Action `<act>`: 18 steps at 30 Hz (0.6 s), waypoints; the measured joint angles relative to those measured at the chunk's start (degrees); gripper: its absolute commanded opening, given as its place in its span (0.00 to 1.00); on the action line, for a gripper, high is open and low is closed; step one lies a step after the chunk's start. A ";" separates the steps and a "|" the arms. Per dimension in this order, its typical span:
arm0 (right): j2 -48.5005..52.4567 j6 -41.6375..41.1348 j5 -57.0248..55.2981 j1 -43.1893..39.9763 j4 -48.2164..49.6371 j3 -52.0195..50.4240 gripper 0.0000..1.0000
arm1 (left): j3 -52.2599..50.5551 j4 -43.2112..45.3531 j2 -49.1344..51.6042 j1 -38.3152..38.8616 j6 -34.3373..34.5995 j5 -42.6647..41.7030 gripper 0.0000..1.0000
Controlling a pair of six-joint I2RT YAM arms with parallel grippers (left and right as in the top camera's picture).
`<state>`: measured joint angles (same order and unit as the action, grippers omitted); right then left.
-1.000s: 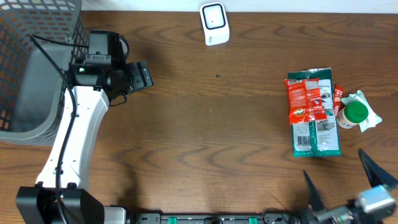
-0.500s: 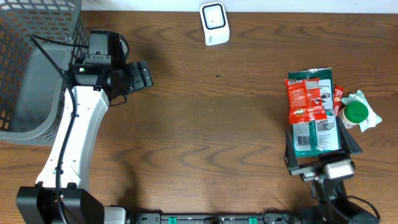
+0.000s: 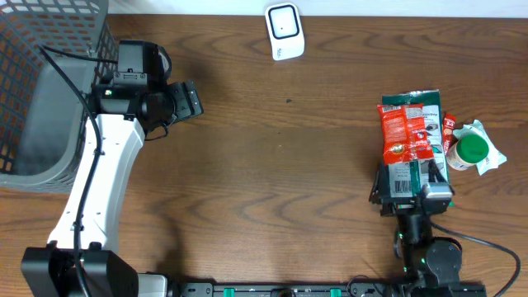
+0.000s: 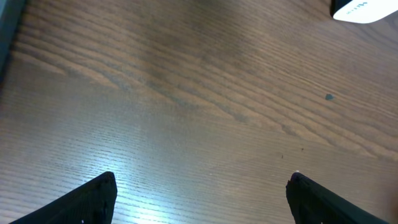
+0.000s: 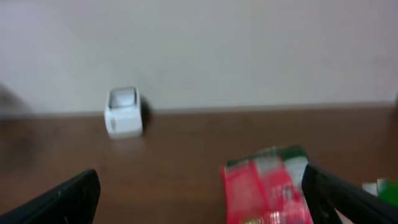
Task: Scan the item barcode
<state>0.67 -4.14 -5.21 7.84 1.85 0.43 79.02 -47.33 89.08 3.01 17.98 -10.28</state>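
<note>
Overhead shows the whole layout: a red packet lies on a green pouch at the right of the table, with a green-capped bottle just beside them, the white scanner near the far edge, and a grey basket at the far left. From the right wrist most of the red packet shows, blurred, with the scanner beyond it against the wall. The left wrist view catches only bare wood and a corner of the scanner. Both packets have their long axis running from the robot's side towards the far edge, slightly tilted, the top ends pointing away. The right gripper hangs over the pouch's near end, its fingers spread wide with nothing between them. The left gripper hovers beside the basket, its fingers likewise released and empty above the wood. A second ago the right gripper sat at the table's near right corner, clear of the packets; it has since swung in over them, while the left arm has not moved.
</note>
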 measured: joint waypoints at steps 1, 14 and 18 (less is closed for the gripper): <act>0.02 -0.13 -0.24 0.00 -2.14 -0.02 0.99 | 0.00 0.00 0.00 0.00 -0.02 0.00 0.88; 0.00 -0.17 -0.92 0.00 -5.25 -0.04 0.99 | 0.00 0.00 0.00 0.00 -0.02 0.00 0.88; 0.00 -0.17 -0.94 0.00 -5.25 -0.04 0.99 | 0.00 0.00 0.00 0.00 -0.02 -0.02 0.88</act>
<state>0.67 -4.32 -6.15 7.84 -3.40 0.38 79.02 -47.33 89.08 3.01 17.96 -10.31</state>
